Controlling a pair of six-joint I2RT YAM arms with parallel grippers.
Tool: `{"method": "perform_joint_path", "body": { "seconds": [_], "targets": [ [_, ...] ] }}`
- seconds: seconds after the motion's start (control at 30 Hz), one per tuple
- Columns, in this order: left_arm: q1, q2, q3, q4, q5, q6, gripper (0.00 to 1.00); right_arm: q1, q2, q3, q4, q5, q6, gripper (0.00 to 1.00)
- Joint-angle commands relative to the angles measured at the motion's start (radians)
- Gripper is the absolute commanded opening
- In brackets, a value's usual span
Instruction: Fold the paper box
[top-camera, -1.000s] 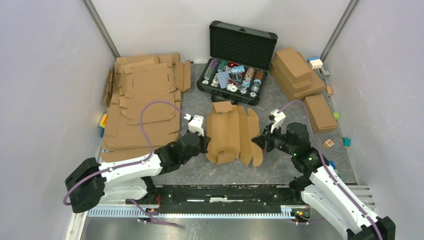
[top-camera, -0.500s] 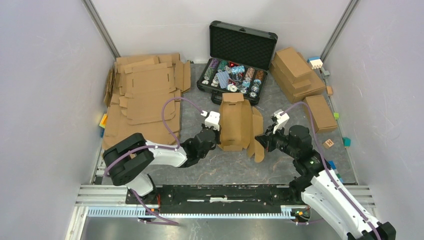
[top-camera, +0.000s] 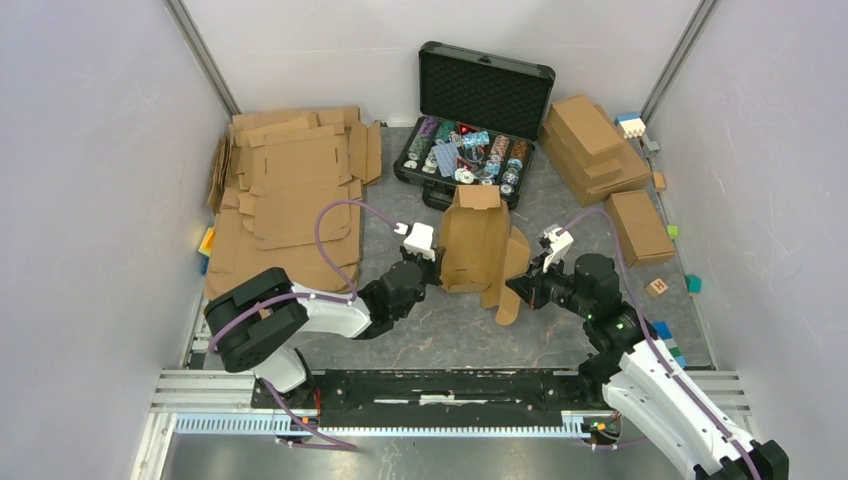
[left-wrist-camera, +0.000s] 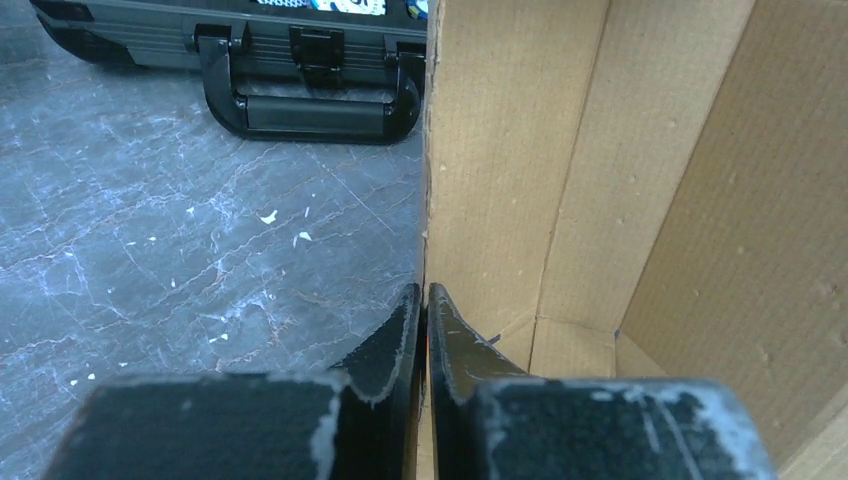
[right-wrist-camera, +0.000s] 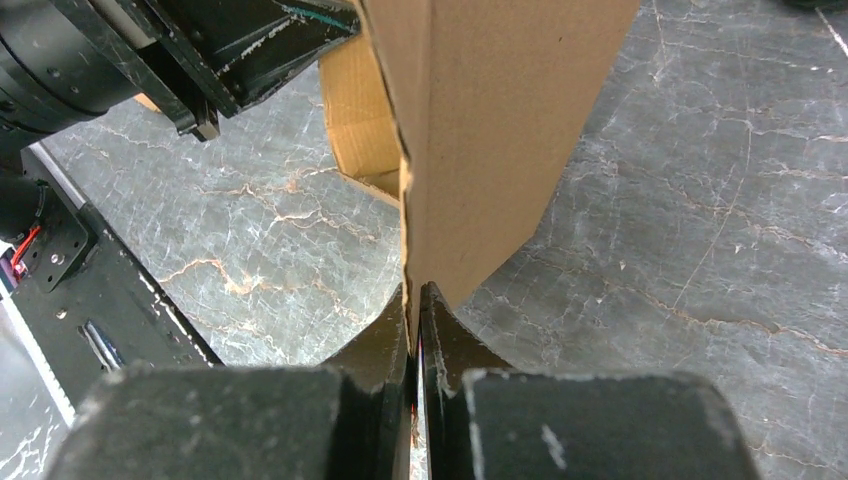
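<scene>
The paper box is a plain brown cardboard sheet, part folded, standing up off the grey table in the middle. My left gripper is shut on its left wall; the left wrist view shows the gripper pinching that wall's edge, with the box inside to the right. My right gripper is shut on the right flap, which hangs down at an angle. In the right wrist view the gripper clamps the flap's lower edge, the box rising above it.
An open black case of chips stands just behind the box; its handle shows in the left wrist view. Flat cardboard sheets lie at the left. Folded boxes sit at the back right. Small coloured blocks lie by the right wall.
The box's left wall has been carried slightly back toward the case. The left gripper moved with it; the right gripper stayed almost still, holding the right flap.
</scene>
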Motion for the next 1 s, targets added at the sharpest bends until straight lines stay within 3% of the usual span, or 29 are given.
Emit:
{"method": "perform_joint_path", "body": {
  "seconds": [0.0, 0.07, 0.13, 0.2, 0.3, 0.43, 0.57, 0.6, 0.7, 0.77, 0.97],
  "targets": [
    [-0.009, -0.038, 0.006, 0.079, -0.008, 0.044, 0.15, 0.002, 0.006, -0.02, 0.031, -0.051, 0.01, 0.07],
    [-0.008, -0.048, 0.004, 0.067, -0.009, 0.064, 0.2, 0.003, 0.006, -0.019, 0.02, -0.045, 0.0, 0.07],
    [-0.007, -0.063, 0.003, 0.039, -0.013, 0.06, 0.35, 0.002, 0.009, -0.01, -0.001, -0.033, -0.022, 0.07],
    [0.0, -0.078, 0.025, -0.033, -0.017, 0.03, 0.4, 0.002, 0.01, 0.0, -0.02, -0.028, -0.045, 0.07],
    [0.029, -0.087, 0.065, -0.138, 0.033, -0.008, 0.4, 0.002, -0.001, 0.008, -0.033, -0.022, -0.054, 0.07],
    [0.048, -0.138, 0.054, -0.157, 0.042, 0.003, 0.39, 0.003, -0.01, 0.005, -0.032, -0.01, -0.055, 0.08],
    [0.064, -0.191, 0.043, -0.181, 0.049, 0.027, 0.43, 0.002, -0.004, -0.001, -0.03, -0.012, -0.053, 0.08],
    [0.069, -0.201, 0.047, -0.2, 0.055, 0.026, 0.49, 0.003, -0.002, -0.001, -0.029, -0.012, -0.055, 0.07],
    [0.094, -0.226, 0.054, -0.245, 0.075, 0.01, 0.51, 0.005, -0.001, 0.001, -0.028, -0.01, -0.056, 0.07],
    [0.109, -0.239, 0.05, -0.254, 0.082, -0.001, 0.46, 0.004, -0.004, 0.002, -0.028, -0.01, -0.055, 0.07],
    [0.114, -0.254, 0.042, -0.263, 0.064, 0.004, 0.04, 0.005, -0.007, 0.009, -0.042, 0.017, -0.056, 0.08]
  ]
}}
